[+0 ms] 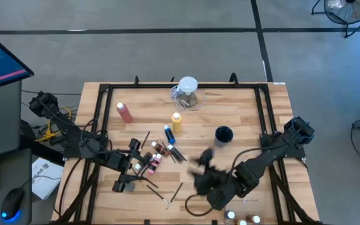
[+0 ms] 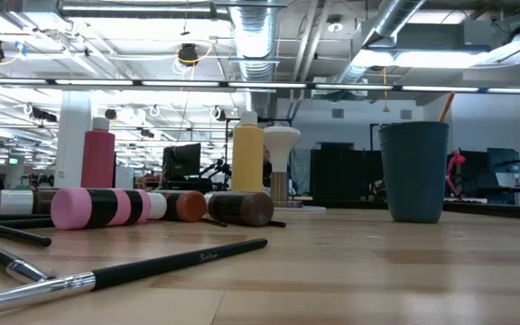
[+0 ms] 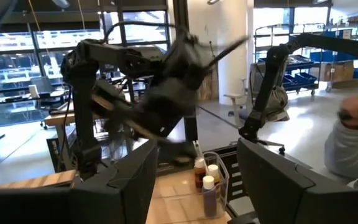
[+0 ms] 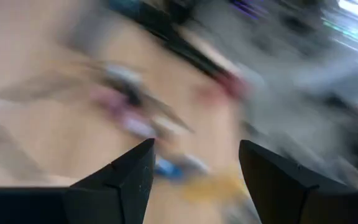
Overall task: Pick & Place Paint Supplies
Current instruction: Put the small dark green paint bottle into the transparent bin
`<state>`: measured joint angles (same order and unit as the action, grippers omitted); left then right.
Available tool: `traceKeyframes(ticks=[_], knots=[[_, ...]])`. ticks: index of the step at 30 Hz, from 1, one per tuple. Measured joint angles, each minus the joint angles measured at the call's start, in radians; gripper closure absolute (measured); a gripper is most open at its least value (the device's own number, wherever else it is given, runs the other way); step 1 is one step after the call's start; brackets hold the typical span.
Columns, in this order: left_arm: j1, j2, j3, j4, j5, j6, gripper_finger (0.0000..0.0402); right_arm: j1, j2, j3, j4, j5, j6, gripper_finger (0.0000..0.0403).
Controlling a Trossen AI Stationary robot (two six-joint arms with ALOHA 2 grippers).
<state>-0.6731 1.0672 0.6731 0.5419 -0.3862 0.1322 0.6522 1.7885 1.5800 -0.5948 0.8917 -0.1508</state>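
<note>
The paint supplies lie mid-table. A pink-red squeeze bottle (image 1: 124, 112), a yellow one (image 1: 177, 120) and a blue one (image 1: 169, 133) are there, with small white-capped bottles (image 1: 157, 155) lying on their sides and thin dark paintbrushes (image 1: 170, 190) flat on the wood. My left gripper (image 1: 141, 165) hovers open above the small bottles, pointing level toward the table's right side. My right gripper (image 1: 202, 162), blurred, hangs open right of the bottles, slanting down toward them. In both wrist views nothing sits between the fingers (image 3: 196, 155) (image 4: 196, 149). The low view shows no gripper.
A clear jug with a white round top (image 1: 187, 90) stands at the far edge, a dark cup (image 1: 224, 134) right of centre. More small bottles stand in a clear holder (image 3: 207, 180) at the near right corner. A black frame (image 1: 105, 94) rims the table. A person (image 3: 353, 143) is beyond it.
</note>
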Motion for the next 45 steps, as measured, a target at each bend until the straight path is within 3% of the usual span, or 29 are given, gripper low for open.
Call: traceKeyframes(ticks=[3,10,14,18,26,30,36,45], knots=[[0.000,0.000,0.000,0.001,0.000,0.001,0.0192,-0.034,-0.001,0.001,0.115,-0.293,-0.109,0.0179],[-0.013,0.000,0.000,0.001,-0.001,-0.002,0.0192,-0.149,-0.006,-0.042,0.086,-0.294,0.018,0.0179],[-0.021,0.000,0.000,0.000,-0.001,-0.002,0.0192,-0.220,-0.041,-0.146,0.204,-0.441,-0.001,0.0179],[-0.037,0.000,0.000,-0.001,-0.002,-0.002,0.0192,-0.280,-0.191,-0.323,0.381,-0.580,-0.014,0.0179],[-0.055,0.000,0.000,-0.002,-0.002,-0.003,0.0192,-0.300,-0.645,-0.763,0.873,-0.578,0.055,0.0179],[-0.055,0.000,0.000,-0.003,-0.002,-0.009,0.0192,-0.293,-0.766,-0.906,1.034,-0.577,0.043,0.0179],[-0.055,0.000,0.000,-0.003,-0.003,-0.035,0.0192,-0.294,-0.789,-0.961,1.196,-0.577,0.036,0.0179],[-0.054,0.000,0.000,-0.003,-0.015,-0.036,0.0192,-0.312,-0.668,-0.961,1.332,-0.577,0.017,0.0179]])
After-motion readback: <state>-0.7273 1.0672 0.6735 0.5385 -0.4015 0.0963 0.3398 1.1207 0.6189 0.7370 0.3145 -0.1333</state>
